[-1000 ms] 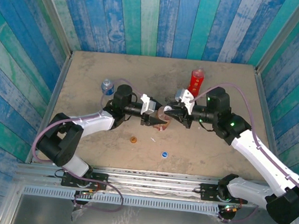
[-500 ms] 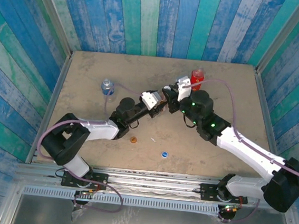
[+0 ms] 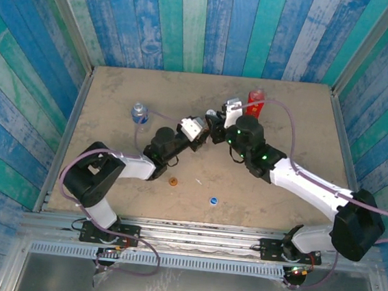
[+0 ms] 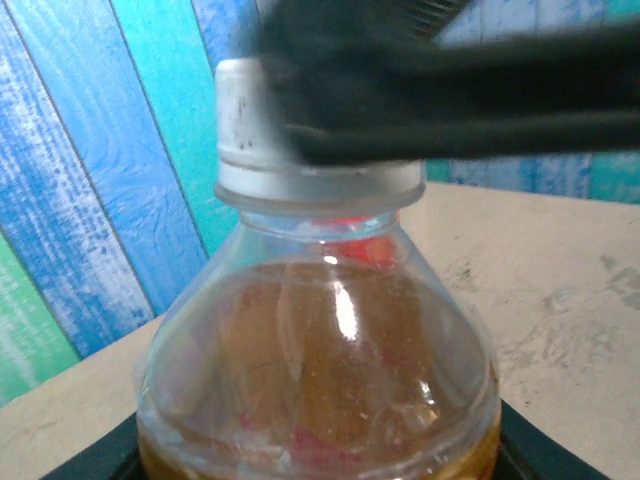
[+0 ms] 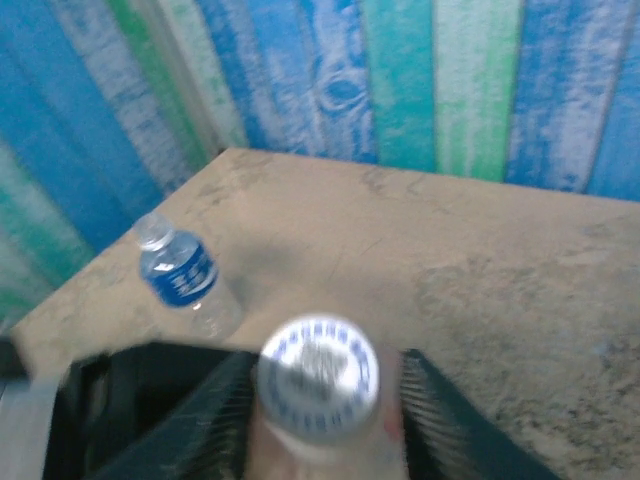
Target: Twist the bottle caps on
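The amber tea bottle stands upright in my left gripper, which is shut on its body. A white cap sits on its neck. My right gripper straddles that cap from the side, open, with a narrow gap showing beside the right finger. Its dark fingers cross the white cap in the left wrist view. In the top view both grippers meet mid-table, the left gripper beside the right gripper. The orange cap and the blue cap lie on the table nearer the arms.
The red bottle stands at the back right, close behind my right wrist. The clear bottle with the blue label stands at the left, and is seen again as the clear bottle. Blue-green plank walls enclose the table.
Both grippers have carried the amber bottle away from the arm bases toward the back. The right jaws, shut on the cap earlier, have spread apart.
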Robot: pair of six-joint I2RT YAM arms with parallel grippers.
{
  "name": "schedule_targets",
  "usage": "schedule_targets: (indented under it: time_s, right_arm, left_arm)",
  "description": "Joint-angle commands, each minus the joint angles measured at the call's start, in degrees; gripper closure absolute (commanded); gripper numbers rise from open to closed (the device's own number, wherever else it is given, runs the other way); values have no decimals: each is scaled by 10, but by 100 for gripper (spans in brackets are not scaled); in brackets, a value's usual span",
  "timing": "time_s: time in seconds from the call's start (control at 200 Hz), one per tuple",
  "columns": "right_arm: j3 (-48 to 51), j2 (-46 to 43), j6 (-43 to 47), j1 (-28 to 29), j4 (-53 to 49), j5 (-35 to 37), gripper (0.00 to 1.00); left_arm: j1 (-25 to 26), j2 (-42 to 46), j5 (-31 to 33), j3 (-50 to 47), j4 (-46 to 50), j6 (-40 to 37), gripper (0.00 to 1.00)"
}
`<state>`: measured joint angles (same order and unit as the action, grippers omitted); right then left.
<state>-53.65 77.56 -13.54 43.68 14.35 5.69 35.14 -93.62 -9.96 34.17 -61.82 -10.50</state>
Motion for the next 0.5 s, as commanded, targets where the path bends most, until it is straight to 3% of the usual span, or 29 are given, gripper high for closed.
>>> schedule_targets:
  time_s: [0.0,0.09,0.215,0.31,0.496]
  right_arm:
    - [9,-57,96,-21,-31,-154,45]
    - [14,-99,122,-49,-52,-250,38]
    - [0,-140,171,-64,-127,-315,36]
    - [-24,-151,203,-65,-189,-342,37]
    - [-46,-143,233,-63,-229,-388,39]
  left_arm:
    - [-45,63,-203,-15,-37,48,63]
    - [-71,72,-357,-10,-19,66,63]
    - [-77,73,-492,6,6,83,61]
    - [-77,75,-534,19,32,79,62]
    - [-75,80,-558,29,51,70,63]
